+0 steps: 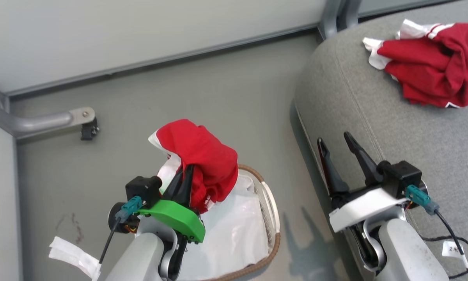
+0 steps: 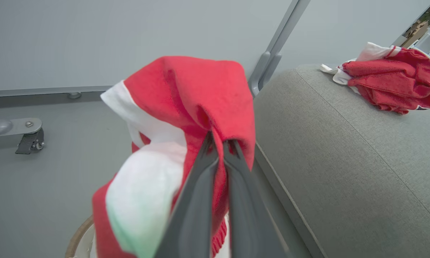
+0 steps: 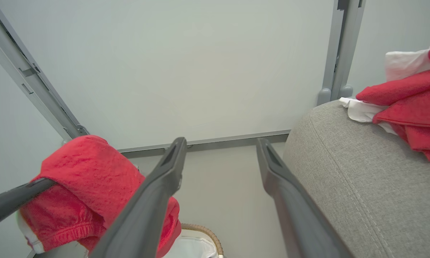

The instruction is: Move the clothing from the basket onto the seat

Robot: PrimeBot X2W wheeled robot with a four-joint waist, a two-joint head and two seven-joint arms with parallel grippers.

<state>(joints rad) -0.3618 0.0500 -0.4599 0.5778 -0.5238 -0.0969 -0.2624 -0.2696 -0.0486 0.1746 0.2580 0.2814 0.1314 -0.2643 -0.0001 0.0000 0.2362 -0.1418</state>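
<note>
Above the basket (image 1: 272, 218), near left, my left gripper (image 1: 186, 169) pinches a red garment (image 1: 202, 156) with a white stripe, and the fabric drapes down both sides of the pinch. Off to the right lies the seat (image 1: 374, 117), a second red garment (image 1: 433, 62) already heaped at its far end. My right gripper (image 1: 333, 138) hangs spread and empty at the seat's near edge. It's closer, but the load is on the left, so I judge a drop into the basket. A white tag (image 1: 454, 248) sits on the cable (image 1: 448, 230), its writing too small to read.
</note>
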